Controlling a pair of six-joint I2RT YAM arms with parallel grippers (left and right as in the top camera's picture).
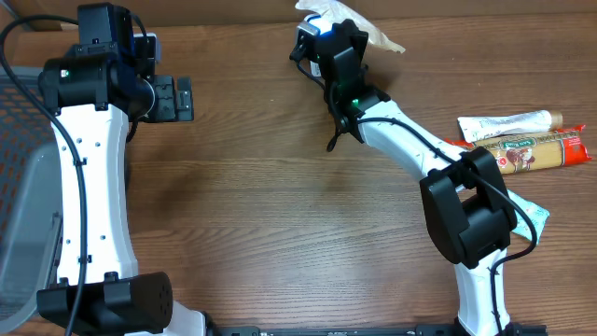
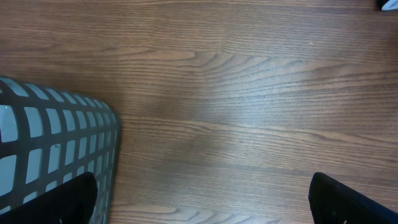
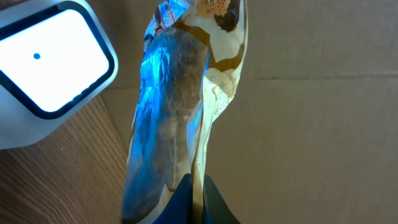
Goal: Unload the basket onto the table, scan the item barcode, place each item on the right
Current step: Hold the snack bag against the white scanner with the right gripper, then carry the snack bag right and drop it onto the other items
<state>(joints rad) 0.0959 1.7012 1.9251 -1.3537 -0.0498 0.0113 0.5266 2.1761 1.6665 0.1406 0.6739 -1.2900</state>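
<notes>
My right gripper (image 3: 198, 186) is shut on the lower edge of the item, a crinkly clear-and-cream packet (image 3: 180, 93) lit blue. The packet hangs right beside the white scanner (image 3: 53, 59), whose face glows white with a blue dot. From overhead, the right gripper (image 1: 328, 37) is at the table's far edge, with the packet (image 1: 378, 37) poking out past it and the scanner (image 1: 307, 37) at its left. No barcode can be made out on the packet. My left gripper (image 1: 173, 98) is open over bare wood at the far left, its fingers (image 2: 78, 199) wide apart and empty.
A grey mesh basket (image 2: 50, 143) stands at the table's left edge (image 1: 19, 187), close to the left gripper. At the right lie a white tube (image 1: 508, 122), a red packet (image 1: 532, 151) and a pale packet (image 1: 530, 213) partly under the right arm.
</notes>
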